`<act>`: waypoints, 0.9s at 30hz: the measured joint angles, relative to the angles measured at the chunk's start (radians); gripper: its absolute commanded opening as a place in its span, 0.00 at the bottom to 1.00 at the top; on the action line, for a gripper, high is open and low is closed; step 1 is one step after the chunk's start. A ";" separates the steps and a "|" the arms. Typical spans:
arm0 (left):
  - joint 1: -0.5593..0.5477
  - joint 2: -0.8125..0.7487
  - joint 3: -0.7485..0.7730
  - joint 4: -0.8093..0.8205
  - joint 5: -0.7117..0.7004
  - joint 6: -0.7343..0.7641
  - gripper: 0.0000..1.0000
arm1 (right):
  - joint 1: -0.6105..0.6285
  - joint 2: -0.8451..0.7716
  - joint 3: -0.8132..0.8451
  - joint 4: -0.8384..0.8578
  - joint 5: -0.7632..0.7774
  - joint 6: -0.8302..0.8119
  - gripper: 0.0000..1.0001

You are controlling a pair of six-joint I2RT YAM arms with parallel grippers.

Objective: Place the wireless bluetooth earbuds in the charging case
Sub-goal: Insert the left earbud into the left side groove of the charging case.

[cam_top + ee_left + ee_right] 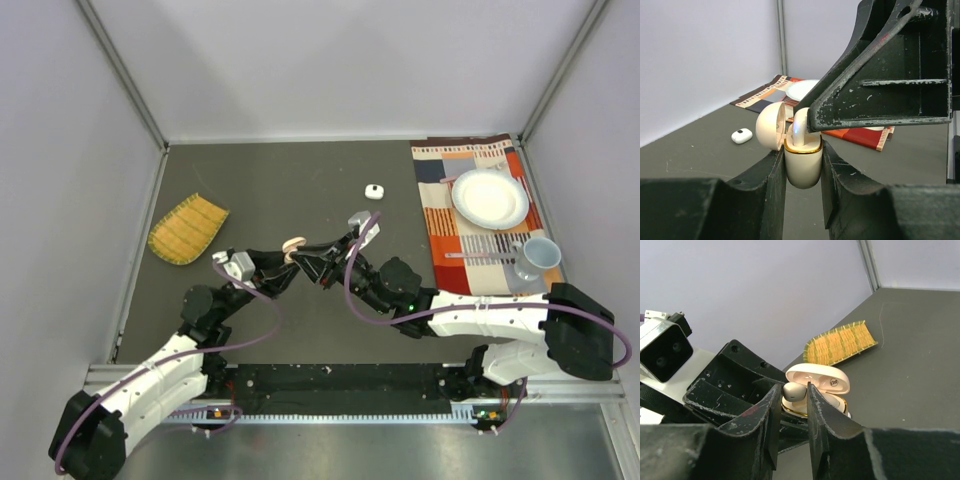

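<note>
Just left of centre in the overhead view the two arms meet tip to tip. The left gripper (803, 154) is clamped on the charging case (802, 175), a cream capsule with a gold rim. Both fingers press its lower body and hold it upright. Its lid (770, 125) is swung open toward the left of the left wrist view. A pale, glossy earbud (796, 393) stands in the mouth of the case, its rounded head rising above the rim. The right gripper (793, 388) reaches in from the right side of the overhead frame. Its jaws stand narrow, one on each side of the earbud's head and close against it, but whether they pinch it or only flank it I cannot tell. On the dark table (300, 170), a small white case (374, 191) lies toward the upper centre, well apart from both grippers. A woven yellow mat (187, 228) lies at the left. A striped cloth (450, 225) at the upper right carries a white plate (489, 197) and a cup (540, 255).
</note>
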 measured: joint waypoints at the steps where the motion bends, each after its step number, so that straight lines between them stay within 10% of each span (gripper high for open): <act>1: 0.000 0.000 0.000 0.000 -0.003 0.000 0.00 | 0.000 0.000 0.000 -0.001 -0.002 0.000 0.28; 27: 0.000 -0.003 0.000 0.017 -0.007 0.003 0.00 | 0.002 -0.035 -0.002 -0.011 -0.017 -0.023 0.36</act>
